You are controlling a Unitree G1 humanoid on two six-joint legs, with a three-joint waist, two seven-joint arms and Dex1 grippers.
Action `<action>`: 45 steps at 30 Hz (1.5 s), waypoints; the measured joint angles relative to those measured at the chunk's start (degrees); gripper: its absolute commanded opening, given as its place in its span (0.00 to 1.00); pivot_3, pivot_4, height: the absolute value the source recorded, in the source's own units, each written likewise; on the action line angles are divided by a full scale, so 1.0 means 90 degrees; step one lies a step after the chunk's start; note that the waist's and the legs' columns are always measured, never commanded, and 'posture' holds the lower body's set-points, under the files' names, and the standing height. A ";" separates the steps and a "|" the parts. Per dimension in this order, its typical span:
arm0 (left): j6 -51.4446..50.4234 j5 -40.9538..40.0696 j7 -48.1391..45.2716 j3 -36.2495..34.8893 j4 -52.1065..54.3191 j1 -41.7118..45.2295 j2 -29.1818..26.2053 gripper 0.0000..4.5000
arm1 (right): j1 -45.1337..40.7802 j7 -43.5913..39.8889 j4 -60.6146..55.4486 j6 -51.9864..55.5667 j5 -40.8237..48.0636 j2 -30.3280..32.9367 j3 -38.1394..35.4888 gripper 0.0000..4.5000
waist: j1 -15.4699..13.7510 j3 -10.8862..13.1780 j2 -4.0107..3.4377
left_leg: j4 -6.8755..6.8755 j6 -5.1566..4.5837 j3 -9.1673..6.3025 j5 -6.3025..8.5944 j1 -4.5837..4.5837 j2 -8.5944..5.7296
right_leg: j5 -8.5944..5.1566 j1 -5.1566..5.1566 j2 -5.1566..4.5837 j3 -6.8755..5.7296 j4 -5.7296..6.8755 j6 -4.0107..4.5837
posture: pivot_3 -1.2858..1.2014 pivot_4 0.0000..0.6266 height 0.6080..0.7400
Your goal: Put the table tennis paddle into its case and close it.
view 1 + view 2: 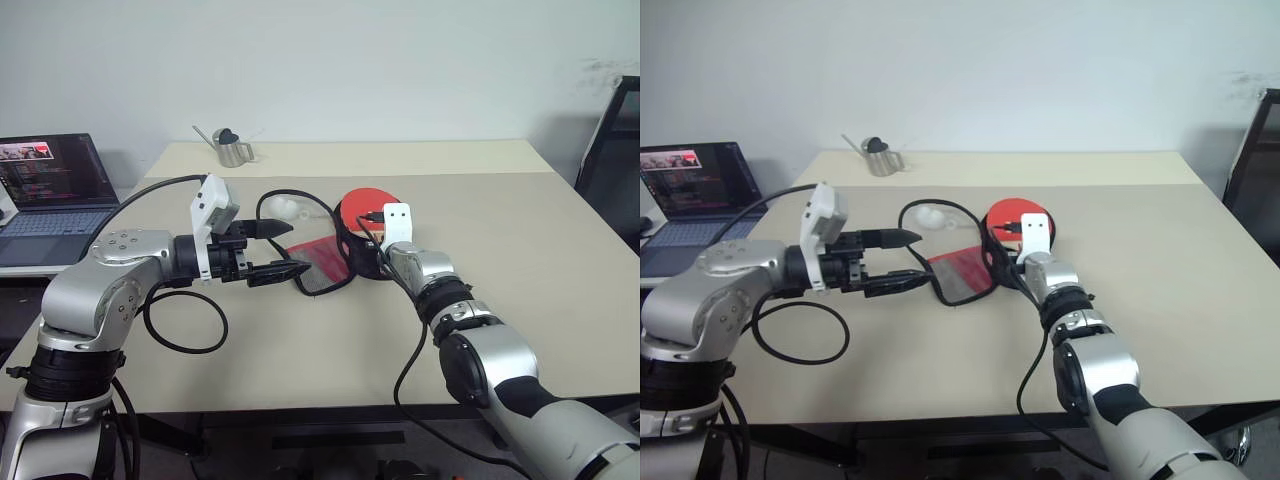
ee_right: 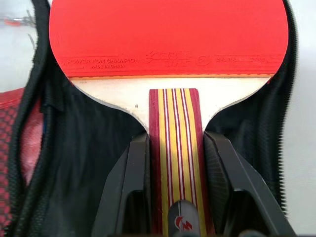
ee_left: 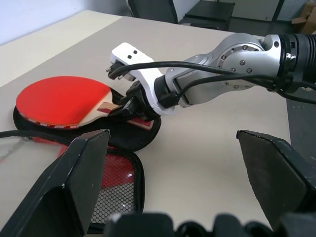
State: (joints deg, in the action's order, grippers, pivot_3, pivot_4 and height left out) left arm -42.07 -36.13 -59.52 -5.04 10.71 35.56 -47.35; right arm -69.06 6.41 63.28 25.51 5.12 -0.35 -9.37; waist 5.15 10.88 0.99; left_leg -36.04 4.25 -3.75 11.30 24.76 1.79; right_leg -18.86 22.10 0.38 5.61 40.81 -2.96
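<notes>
Paddle (image 2: pixel 168 37) and case (image 3: pixel 126 143) sit together near the middle of a pale beige table (image 1: pixel 520 260), with the robot's two arms reaching in from either side. The table tennis paddle has a round, bright red rubber face with small printed lettering along its lower edge, a strip of pale bare wood beneath that, and a short handle striped lengthwise in red and yellow. Its blade lies over the black fabric half of the case, which is unzipped and spread open; black edging and zipper teeth curve around both sides of the blade. The other half of the case, red with black mesh, is folded out flat on the table towards the robot's left. The right gripper (image 2: pixel 174 182) has its two black fingers closed against both sides of the paddle handle, holding it with the red face up. The left gripper (image 1: pixel 268 250) hovers just beside the mesh flap with its jaws spread wide and nothing between them. A black cable (image 1: pixel 185 345) loops over the table beneath the left arm. At the far edge of the table stands a small metal watering can (image 1: pixel 232 148), and an open laptop (image 1: pixel 50 185) sits off to the robot's left.
</notes>
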 measured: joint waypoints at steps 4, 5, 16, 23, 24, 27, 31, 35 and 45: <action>0.0000 0.0000 0.0011 0.0000 0.0000 0.0000 0.0000 1.00 | -0.0048 0.0026 0.0108 -0.0074 0.0002 -0.0001 -0.0003 0.40 | -0.0001 0.0000 0.0000 | 0.0000 0.0000 -0.0001 0.0000 0.0000 0.0000 | 0.0000 0.0000 0.0000 0.0000 0.0002 0.0000 | 0.52 0.24 1.00; 0.0000 0.0000 0.0015 0.0000 0.0000 0.0000 0.0000 1.00 | -0.0052 0.0040 0.0132 -0.0124 0.0003 -0.0001 -0.0004 0.44 | -0.0001 0.0000 0.0000 | 0.0000 0.0000 -0.0001 -0.0001 0.0000 0.0000 | 0.0000 0.0000 0.0000 0.0000 0.0003 0.0000 | 0.52 0.24 1.00; -0.0004 0.0000 0.0173 -0.0027 -0.0011 0.0000 0.0053 1.00 | -0.0108 -0.0110 -0.0621 -0.0143 0.0038 0.0003 0.0066 0.99 | -0.0004 0.0000 0.0000 | 0.0000 0.0001 -0.0002 -0.0002 0.0000 0.0000 | 0.0000 0.0001 0.0000 -0.0001 0.0004 0.0000 | 0.52 0.24 1.00; 0.0425 0.0619 0.1281 -0.0253 -0.0840 0.0120 0.0378 1.00 | 0.1829 -0.2092 -0.5441 0.1901 0.0880 0.0616 0.1003 0.99 | -0.0060 0.0000 0.0000 | -0.0002 0.0001 -0.0018 -0.0002 0.0005 0.0000 | -0.0003 -0.0001 0.0001 -0.0012 0.0006 0.0003 | 0.52 0.24 1.00; 0.0583 0.0749 0.1357 -0.0258 -0.0966 0.0117 0.0380 1.00 | 0.2124 -0.2472 -0.6016 0.2066 0.1025 0.0934 0.1139 0.99 | -0.0084 0.0000 0.0000 | -0.0004 0.0001 -0.0017 -0.0002 0.0006 -0.0003 | -0.0003 -0.0001 -0.0002 -0.0012 0.0004 0.0003 | 0.52 0.24 1.00; 0.0851 0.0945 0.1543 -0.0369 -0.1301 0.0123 0.0431 1.00 | 0.2555 -0.3435 -0.7052 0.2284 0.1386 0.1841 0.1189 0.99 | -0.0093 0.0000 0.0000 | -0.0007 0.0000 -0.0011 -0.0002 0.0005 -0.0003 | -0.0003 -0.0001 -0.0003 -0.0009 0.0005 0.0002 | 0.52 0.24 1.00; 0.1134 0.1183 0.1693 -0.0376 -0.1714 0.0128 0.0519 1.00 | 0.2593 -0.4655 -0.7597 0.2517 0.1945 0.3002 0.1059 0.99 | -0.0081 0.0000 0.0001 | -0.0006 -0.0003 -0.0012 -0.0004 0.0003 0.0001 | -0.0003 -0.0001 0.0003 -0.0010 0.0006 0.0003 | 0.52 0.24 1.00; 0.1436 0.1559 0.1946 -0.0354 -0.2169 0.0138 0.0596 1.00 | 0.2498 -0.5565 -0.7649 0.2809 0.2438 0.3863 0.0902 0.99 | -0.0049 0.0001 0.0002 | -0.0003 -0.0003 -0.0006 -0.0004 0.0003 0.0001 | -0.0003 0.0000 0.0002 -0.0003 0.0004 0.0003 | 0.52 0.24 1.00; 0.2200 0.2911 0.3545 -0.0065 -0.4297 0.0872 0.1312 1.00 | 0.1974 -0.6287 -0.7983 0.3134 0.3063 0.4483 0.0834 0.99 | -0.0102 -0.0001 0.0010 | -0.0012 -0.0003 -0.0008 -0.0004 0.0004 -0.0005 | -0.0002 -0.0005 -0.0003 -0.0005 0.0003 0.0001 | 0.52 0.24 1.00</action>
State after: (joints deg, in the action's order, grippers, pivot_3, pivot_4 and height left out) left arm -22.27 -9.93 -27.62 -5.62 -27.96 43.42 -35.53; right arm -51.29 -50.18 -8.57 53.72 32.68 40.00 -1.86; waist 4.23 10.88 1.08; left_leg -36.15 4.22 -3.82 11.26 24.80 1.75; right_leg -18.88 22.06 0.35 5.57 40.84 -2.95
